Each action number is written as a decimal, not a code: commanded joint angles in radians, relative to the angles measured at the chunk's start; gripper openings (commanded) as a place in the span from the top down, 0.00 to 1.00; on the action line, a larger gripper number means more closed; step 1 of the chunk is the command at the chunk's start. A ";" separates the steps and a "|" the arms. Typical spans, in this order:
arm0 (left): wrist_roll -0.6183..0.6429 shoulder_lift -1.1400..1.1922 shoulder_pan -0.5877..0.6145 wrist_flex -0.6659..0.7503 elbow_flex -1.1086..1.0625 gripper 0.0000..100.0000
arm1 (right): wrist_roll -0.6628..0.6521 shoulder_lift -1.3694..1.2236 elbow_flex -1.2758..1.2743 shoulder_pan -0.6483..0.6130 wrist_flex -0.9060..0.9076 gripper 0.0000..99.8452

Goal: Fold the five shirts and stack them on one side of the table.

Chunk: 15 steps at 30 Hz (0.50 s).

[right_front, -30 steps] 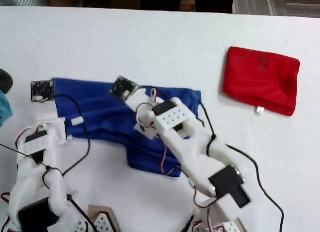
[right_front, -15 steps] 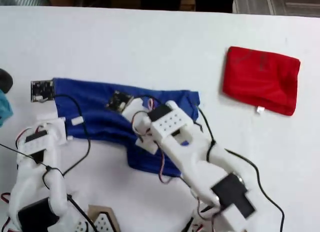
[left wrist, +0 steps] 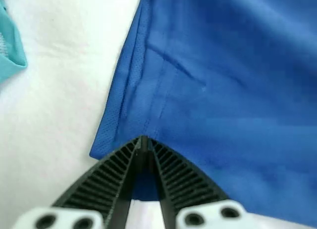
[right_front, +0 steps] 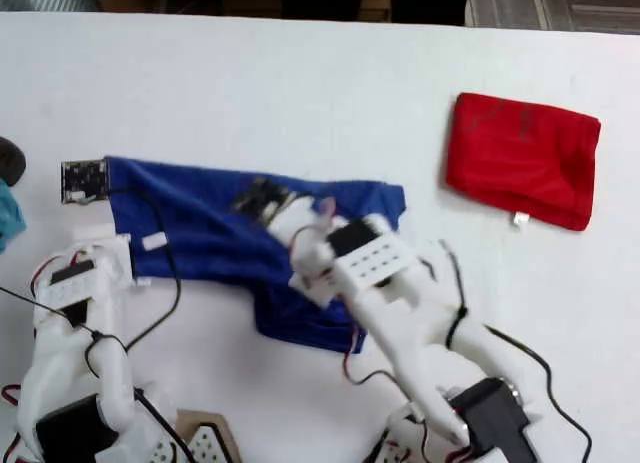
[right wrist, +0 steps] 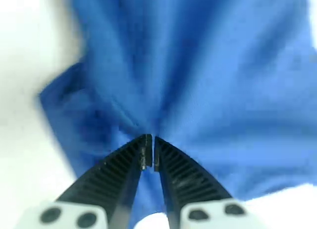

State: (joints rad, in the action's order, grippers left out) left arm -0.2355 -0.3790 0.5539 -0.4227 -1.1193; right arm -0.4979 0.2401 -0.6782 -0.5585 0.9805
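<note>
Jaws on both arms pinch the blue shirt [right_front: 200,228], left at its edge, right mid-cloth, so you're likely set to pull a fold. It lies toward the table's [right_front: 300,73] left edge. The folded red shirt [right_front: 522,160] sits near the right edge, probably the stack spot.

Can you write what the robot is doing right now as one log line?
left gripper shut on blue shirt edge | right gripper shut on blue shirt | red shirt folded, lying apart

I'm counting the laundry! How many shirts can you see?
3: a folded red shirt on the right, a blue shirt in the middle, and a teal one, probably a shirt, at the left edge. More may be hidden out of view.
</note>
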 commanded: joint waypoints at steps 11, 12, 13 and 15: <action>0.006 -0.031 0.000 0.014 0.002 0.97 | -0.005 -0.225 0.040 0.223 -0.328 0.98; 0.006 -0.031 0.000 0.014 0.002 0.97 | -0.003 -0.278 0.081 0.225 -0.326 0.98; 0.006 -0.031 0.000 0.014 0.002 0.97 | -0.002 -0.332 0.130 0.226 -0.314 0.98; 0.006 -0.031 0.000 0.014 0.002 0.97 | 0.000 -0.438 0.256 0.245 -0.252 0.98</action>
State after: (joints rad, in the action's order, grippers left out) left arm -0.2355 -0.3790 0.5524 -0.4227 -1.1193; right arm -0.4964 -0.0821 -0.5877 -0.3422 0.6859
